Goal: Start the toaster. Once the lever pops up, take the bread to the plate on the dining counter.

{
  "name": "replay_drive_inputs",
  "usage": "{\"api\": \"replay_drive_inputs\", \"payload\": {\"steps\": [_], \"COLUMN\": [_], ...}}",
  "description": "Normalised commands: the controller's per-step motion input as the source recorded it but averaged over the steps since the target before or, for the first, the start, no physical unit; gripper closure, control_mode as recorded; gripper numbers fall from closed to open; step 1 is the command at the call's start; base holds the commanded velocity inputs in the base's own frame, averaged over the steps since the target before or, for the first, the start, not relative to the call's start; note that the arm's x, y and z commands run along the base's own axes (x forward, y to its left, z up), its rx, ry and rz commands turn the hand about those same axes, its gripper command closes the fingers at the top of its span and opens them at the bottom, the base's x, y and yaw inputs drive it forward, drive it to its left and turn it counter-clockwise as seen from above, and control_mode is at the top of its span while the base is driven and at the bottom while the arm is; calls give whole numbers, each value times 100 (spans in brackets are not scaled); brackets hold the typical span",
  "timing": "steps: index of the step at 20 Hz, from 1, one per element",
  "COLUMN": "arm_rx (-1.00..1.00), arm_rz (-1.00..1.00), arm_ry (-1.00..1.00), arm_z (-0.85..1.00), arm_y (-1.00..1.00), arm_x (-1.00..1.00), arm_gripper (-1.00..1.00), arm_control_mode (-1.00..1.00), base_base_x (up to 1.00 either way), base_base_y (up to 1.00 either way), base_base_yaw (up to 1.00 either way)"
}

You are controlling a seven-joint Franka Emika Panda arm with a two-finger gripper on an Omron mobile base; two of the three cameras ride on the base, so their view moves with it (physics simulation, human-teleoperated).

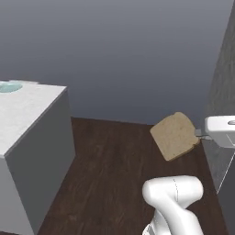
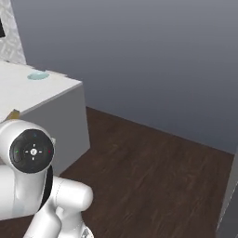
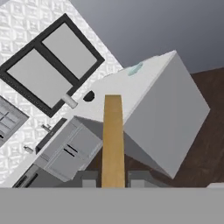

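My gripper (image 1: 200, 134) is shut on the bread (image 1: 175, 135), a tan slice held in the air over the dark floor at the right of the left base view. In the hand view the bread (image 3: 113, 138) stands edge-on between the fingertips (image 3: 89, 178) of my gripper (image 3: 113, 179). The dining counter (image 1: 32, 110) stands to the left, apart from the slice. The pale blue-green plate (image 1: 9, 86) lies on the counter's far end. The right base view has the plate (image 2: 37, 75) on the dining counter (image 2: 28, 93). The hand view has the plate (image 3: 135, 68) near the counter's far corner. The toaster is out of view.
Dark wood floor (image 1: 114, 174) lies open between me and the dining counter, with a plain grey wall (image 1: 128, 55) behind. In the hand view a black-framed window (image 3: 52, 65) and grey-drawered cabinets (image 3: 70, 151) stand beyond the counter. My own arm (image 2: 32, 186) takes up the lower left of the right base view.
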Motion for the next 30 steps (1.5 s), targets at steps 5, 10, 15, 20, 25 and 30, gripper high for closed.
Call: {"api": "replay_drive_inputs", "payload": {"steps": [5,10,15,20,25,30], "arm_rx": [0,0,0,0,0,0], "arm_rz": [0,0,0,0,0,0], "arm_ry": [0,0,0,0,0,0], "arm_z": [0,0,0,0,0,0], "arm_y": [0,0,0,0,0,0], "arm_x": [0,0,0,0,0,0], "arm_gripper": [100,100,100,100,100,100], "arm_control_mode": [100,100,100,100,100,100], "base_base_x": [100,100,100,100,100,100], "base_base_y": [0,0,-4,-19,-22,-16], "base_base_yaw": [-3,7,23,28,32,40]}}
